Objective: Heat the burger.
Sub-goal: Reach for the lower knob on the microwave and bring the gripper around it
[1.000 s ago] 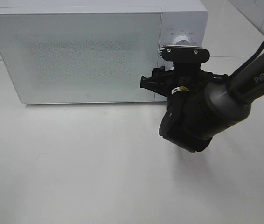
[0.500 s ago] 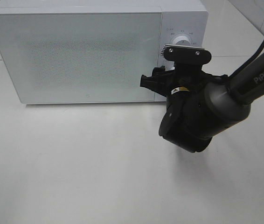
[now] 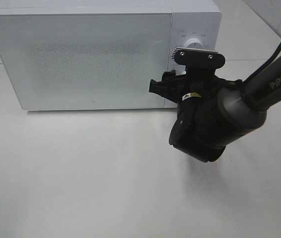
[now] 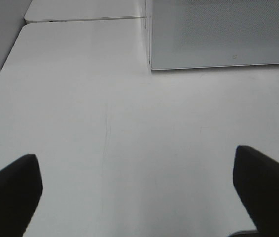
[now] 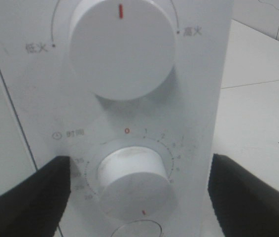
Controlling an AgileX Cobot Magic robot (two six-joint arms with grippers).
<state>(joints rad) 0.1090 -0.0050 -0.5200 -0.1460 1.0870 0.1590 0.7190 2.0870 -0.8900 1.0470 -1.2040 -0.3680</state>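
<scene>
**Claw astride the timer dial, door shut**

The white, box-shaped microwave oven (image 3: 195, 20) stands on a smooth, matte white table (image 3: 81, 173). Its wide glass door (image 3: 81, 59) is closed flush. The pane is pale and frosted, with a fine speckled dot screen across the middle that gives no view inside. The burger shows in no view, so whether it lies behind that door cannot be told.

The narrow control strip beside the door is glossy white plastic. It carries a large, smooth, round power knob (image 5: 122, 47) with a short red line on its face, set between two printed Chinese labels. Next to it along the strip is a smaller round white timer knob (image 5: 132, 180). A printed scale rings it, with a red 0 and grey numerals, and there is a small red mark on the knob's edge opposite the 0.

The dark grey, rounded right arm (image 3: 215, 119) reaches across the panel. The black right claw (image 5: 139, 197) is spread wide. Its two matte fingers (image 5: 26, 197) stand on either side of the timer knob, each clear of it with white panel showing between, and they pinch nothing.

The black left claw (image 4: 139, 192) hangs over bare table near the microwave's corner. Its fingers (image 4: 265, 187) are also far apart, with nothing between them.
</scene>
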